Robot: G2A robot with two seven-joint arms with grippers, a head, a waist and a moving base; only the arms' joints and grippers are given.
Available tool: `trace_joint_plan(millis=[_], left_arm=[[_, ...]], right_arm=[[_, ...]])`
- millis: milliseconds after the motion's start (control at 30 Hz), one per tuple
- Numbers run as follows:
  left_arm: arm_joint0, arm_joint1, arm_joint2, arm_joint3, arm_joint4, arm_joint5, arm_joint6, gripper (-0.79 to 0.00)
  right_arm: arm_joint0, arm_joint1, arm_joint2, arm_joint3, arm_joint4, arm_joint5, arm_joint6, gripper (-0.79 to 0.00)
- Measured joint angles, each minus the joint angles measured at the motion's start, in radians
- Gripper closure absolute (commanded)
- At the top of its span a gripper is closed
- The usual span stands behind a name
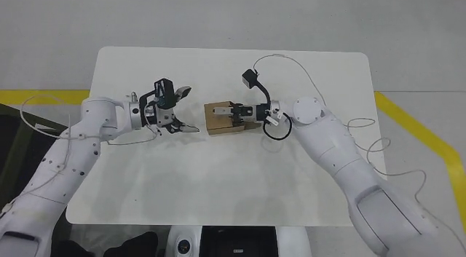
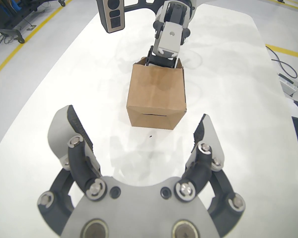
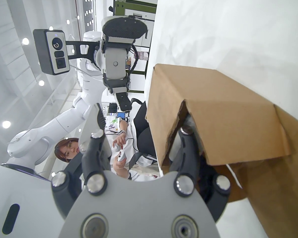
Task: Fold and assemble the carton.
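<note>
My left gripper (image 1: pixel 191 110) hovers over the white table (image 1: pixel 306 184), jaws wide apart, near the carton (image 1: pixel 218 120). The carton lies on its side mid-table. My right gripper (image 1: pixel 237 111) is at its open end, jaws apart, one finger (image 3: pixel 186 134) inside. Grey floor (image 1: pixel 233 9), yellow tape lines (image 1: pixel 411 119).

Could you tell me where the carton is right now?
In the top view the carton sits in the middle of the table, with the right gripper at its open end and the left gripper apart from its closed end.
</note>
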Motion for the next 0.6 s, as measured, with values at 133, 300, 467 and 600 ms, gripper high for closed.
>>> trace_joint_plan(millis=[133, 300, 467, 600], left_arm=[[0.010, -0.008, 0.023, -0.003, 0.101, 0.047, 0.093, -0.785], [0.008, -0.018, 0.053, 0.006, 0.159, 0.067, 0.115, -0.785], [-0.006, -0.033, 0.075, 0.023, 0.131, 0.069, 0.060, -0.785], [-0.010, -0.044, 0.085, 0.026, 0.093, 0.087, 0.015, -0.785]], right_arm=[[-0.022, 0.023, 0.038, -0.054, -0.034, 0.011, 0.004, -0.622], [-0.062, 0.056, 0.095, -0.142, -0.079, 0.034, 0.012, -0.597], [-0.125, 0.095, 0.165, -0.257, -0.152, 0.068, -0.007, -0.351], [-0.172, 0.123, 0.221, -0.344, -0.227, 0.105, -0.022, 0.000]])
